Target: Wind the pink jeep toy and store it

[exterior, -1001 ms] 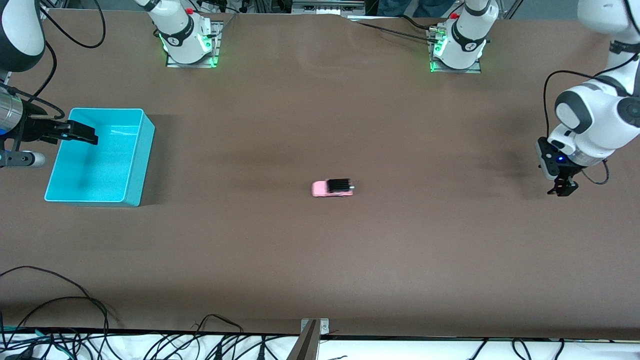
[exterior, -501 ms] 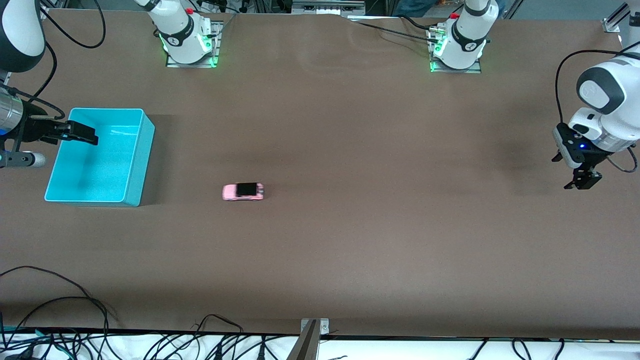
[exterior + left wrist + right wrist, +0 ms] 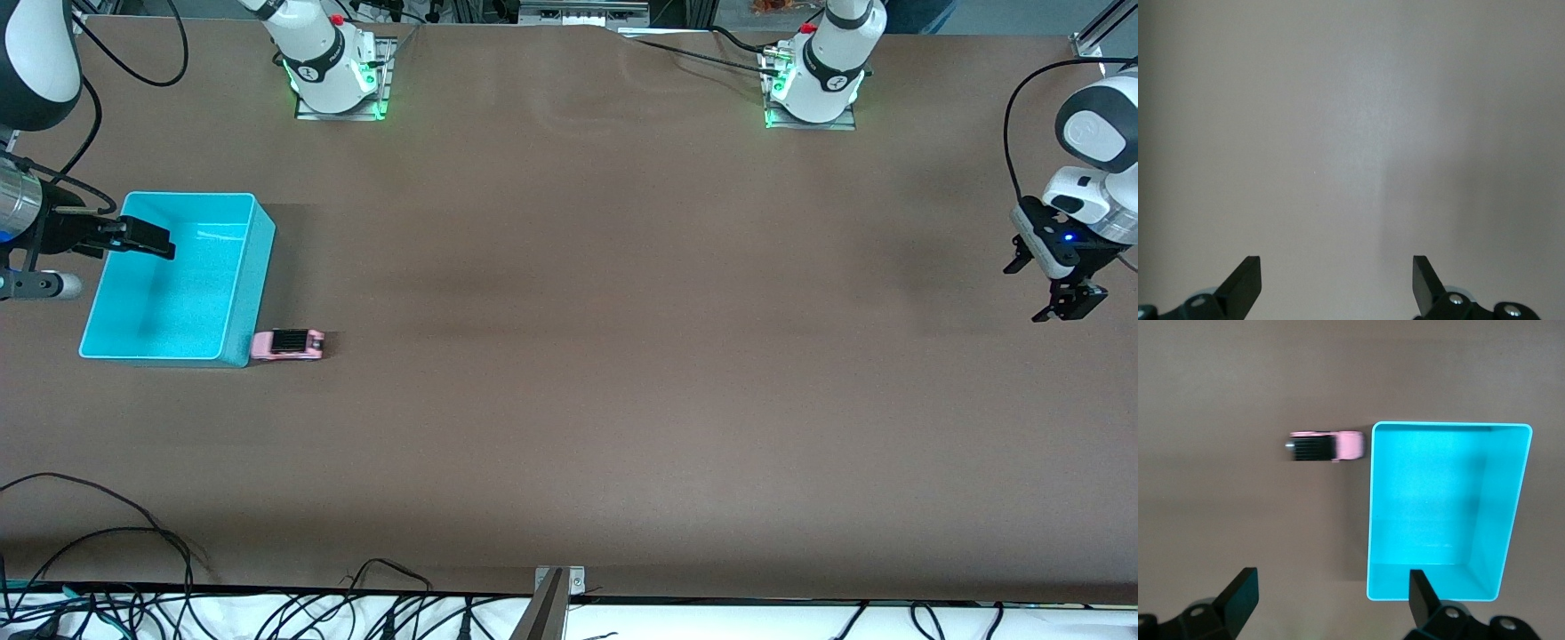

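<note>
The pink jeep toy [image 3: 287,344] rested on the table against the turquoise bin's [image 3: 233,293] outer wall, not yet stored, while the open right gripper [image 3: 133,238] hung over the bin and the open left gripper [image 3: 1066,304] waited empty.

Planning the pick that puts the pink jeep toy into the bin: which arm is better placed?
Probably right. The right end effector, open, hovers over the turquoise bin, and the pink jeep toy sits against that bin's wall. The left end effector, open, hangs over bare table at the left arm's end.
</note>
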Robot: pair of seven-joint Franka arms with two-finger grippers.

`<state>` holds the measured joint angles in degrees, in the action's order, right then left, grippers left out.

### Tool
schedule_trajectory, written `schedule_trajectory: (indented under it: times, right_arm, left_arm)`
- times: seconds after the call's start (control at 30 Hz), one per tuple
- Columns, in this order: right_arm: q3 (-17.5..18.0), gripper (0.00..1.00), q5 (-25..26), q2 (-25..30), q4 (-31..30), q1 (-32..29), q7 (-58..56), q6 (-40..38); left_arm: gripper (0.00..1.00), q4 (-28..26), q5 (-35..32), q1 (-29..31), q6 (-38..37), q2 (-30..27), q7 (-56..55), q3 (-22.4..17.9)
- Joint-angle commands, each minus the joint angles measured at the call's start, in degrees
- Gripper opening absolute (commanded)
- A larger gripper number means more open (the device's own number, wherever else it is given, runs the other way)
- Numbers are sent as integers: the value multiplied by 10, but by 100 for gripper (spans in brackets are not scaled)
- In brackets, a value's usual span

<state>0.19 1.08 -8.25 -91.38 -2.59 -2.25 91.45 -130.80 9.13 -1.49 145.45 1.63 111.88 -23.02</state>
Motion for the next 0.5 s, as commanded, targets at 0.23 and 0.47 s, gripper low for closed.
schedule_trajectory:
  times: [0.23, 0.47]
  right_arm:
    - [3, 100, 10, 4, -6, 0, 5, 10]
    - [4, 100, 8, -13, -5, 1, -3, 16]
  left_arm:
    - [100, -5, 23, 4, -8, -14, 18, 3]
    - [100, -2, 33, 4, -18, -14, -9, 3]
